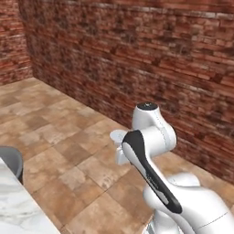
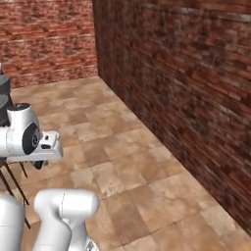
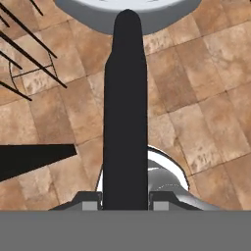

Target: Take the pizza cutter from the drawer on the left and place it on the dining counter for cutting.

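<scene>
**In the claw, over bare floor: cutter carried short of the counter**

Nearest the hand camera, the gripper (image 3: pixel 126 201) is closed on the black handle of the pizza cutter (image 3: pixel 125 112). The handle runs from 6 o'clock straight up to 12 o'clock, where the pale wheel (image 3: pixel 127 10) shows at the frame edge. The hold sits at the very butt of the handle, with nearly the whole tool cantilevered beyond the jaws. Risk: a sharp swing or a knock could lever the handle round in the pads, or out of them.

Beneath the tool lies only the tiled floor (image 3: pixel 206 112). A slip here drops the cutter onto tile, out of easy reach.

At 9 to 11 o'clock in the hand view, thin black stool legs (image 3: pixel 29 54) stand below the tool. A low sweep toward them could snag the wheel.

In the left base view, the dining counter (image 1: pixel 16 205) occupies 7 o'clock, with a grey rounded seat (image 1: pixel 10 160) just beside its edge. The marble is well apart from the arm, so placement is not yet done. A release short of the slab's edge would miss it.

Farthest, the brick wall (image 1: pixel 137 59) spans 12 to 3 o'clock. A wide turn that way risks contact.
</scene>
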